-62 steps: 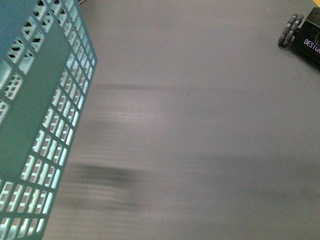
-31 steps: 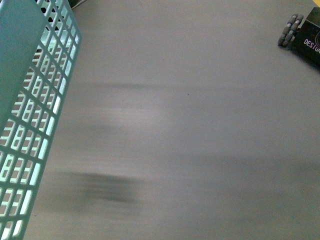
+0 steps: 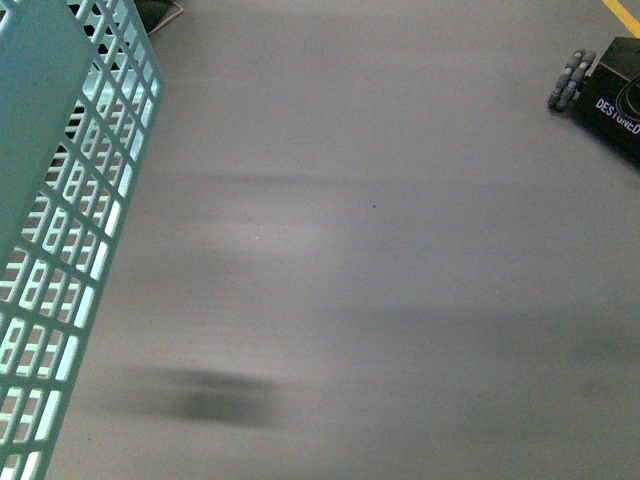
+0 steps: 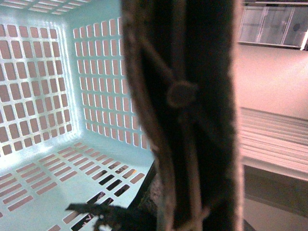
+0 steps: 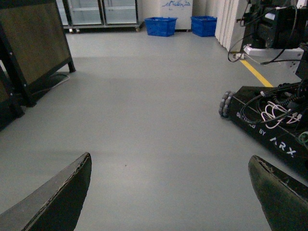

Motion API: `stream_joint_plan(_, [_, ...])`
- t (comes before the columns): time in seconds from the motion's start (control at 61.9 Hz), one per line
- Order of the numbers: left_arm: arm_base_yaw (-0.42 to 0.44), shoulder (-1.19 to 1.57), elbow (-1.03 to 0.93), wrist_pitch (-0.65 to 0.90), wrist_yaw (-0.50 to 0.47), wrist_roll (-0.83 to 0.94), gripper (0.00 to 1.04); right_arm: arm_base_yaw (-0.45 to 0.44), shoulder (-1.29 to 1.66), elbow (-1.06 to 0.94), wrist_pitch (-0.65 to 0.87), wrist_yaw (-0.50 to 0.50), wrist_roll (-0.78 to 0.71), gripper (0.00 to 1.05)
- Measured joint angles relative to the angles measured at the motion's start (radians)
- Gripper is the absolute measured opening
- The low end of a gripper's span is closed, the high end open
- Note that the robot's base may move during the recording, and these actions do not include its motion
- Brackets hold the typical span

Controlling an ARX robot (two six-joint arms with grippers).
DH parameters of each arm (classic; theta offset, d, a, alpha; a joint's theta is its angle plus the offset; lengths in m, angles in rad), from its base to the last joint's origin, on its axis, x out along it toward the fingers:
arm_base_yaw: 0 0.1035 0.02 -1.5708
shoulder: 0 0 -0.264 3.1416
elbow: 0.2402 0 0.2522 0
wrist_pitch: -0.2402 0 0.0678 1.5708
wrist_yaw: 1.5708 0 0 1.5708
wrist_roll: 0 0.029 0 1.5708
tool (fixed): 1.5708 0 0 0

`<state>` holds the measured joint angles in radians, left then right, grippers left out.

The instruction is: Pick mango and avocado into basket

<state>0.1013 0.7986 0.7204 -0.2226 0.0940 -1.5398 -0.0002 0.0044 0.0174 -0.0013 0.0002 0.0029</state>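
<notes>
- While neither the mango nor the avocado is showing in any view, the basket (image 3: 60, 200) is sitting tilted at the robot's left, cut by the front view's edge, over the grey floor (image 3: 400, 250); cannot tell if it is touching the floor.
- Left wrist view is looking into the basket: the lattice walls and bottom are showing bare, with no fruit in the visible part. A dark frayed patch (image 4: 110, 214) low down is too unclear to name.
- Progress, my read: nothing is loaded yet, so both picks are remaining, and the fruit is needing to be located first.
- Left gripper: a dark vertical bar (image 4: 192, 96) is blocking the close foreground. It could be a finger or the handle, but the gripper is clamped on the basket.
- Right gripper (image 5: 171, 192) is standing spread wide, nothing between its fingertips, over bare floor.
- Writing: the black wheeled base (image 5: 269, 125) on the floor's right side is reading "BY ARX"; the front view is catching only "DESIGN…", cut off.
- Further out: blue crates (image 5: 161, 26) are standing by the far wall and a yellow line (image 5: 257, 72) is running along the floor.
</notes>
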Motion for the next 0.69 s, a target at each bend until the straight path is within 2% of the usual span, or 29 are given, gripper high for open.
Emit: stream_joint_plan(0.695, [0.000, 0.000, 0.000, 0.000, 0.000, -0.001, 0.04, 0.000, 0.000, 0.000, 0.000, 0.000, 0.000, 0.96])
